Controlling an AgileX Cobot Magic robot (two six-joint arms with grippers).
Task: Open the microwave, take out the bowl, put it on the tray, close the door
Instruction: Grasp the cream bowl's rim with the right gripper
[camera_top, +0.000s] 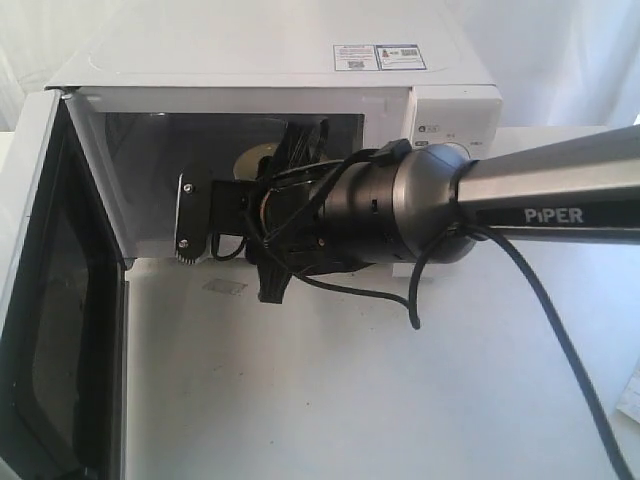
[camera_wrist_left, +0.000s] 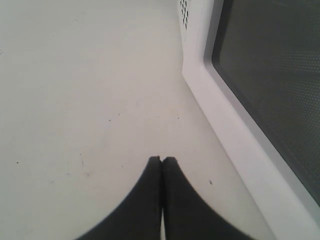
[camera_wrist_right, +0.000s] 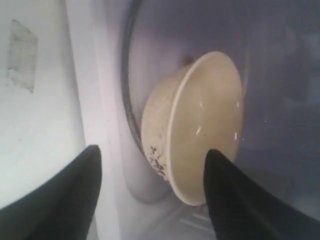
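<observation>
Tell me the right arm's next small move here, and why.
Probably ease the right gripper a little deeper into the microwave so it straddles the rim of the bowl, then close. The door is open, the jaws stand apart, and the bowl sits inside just ahead of them, not yet gripped.

White boxy microwave (camera_top: 280, 60): its white dark-windowed door (camera_top: 20, 300) stood swung wide at tabletop's (camera_top: 350, 400) left edge, cavity mouth uncovered. Black right gripper (camera_wrist_right: 153, 151) and arm filled mid-opening; cream ceramic bowl (camera_wrist_right: 200, 120) just ahead.
</observation>
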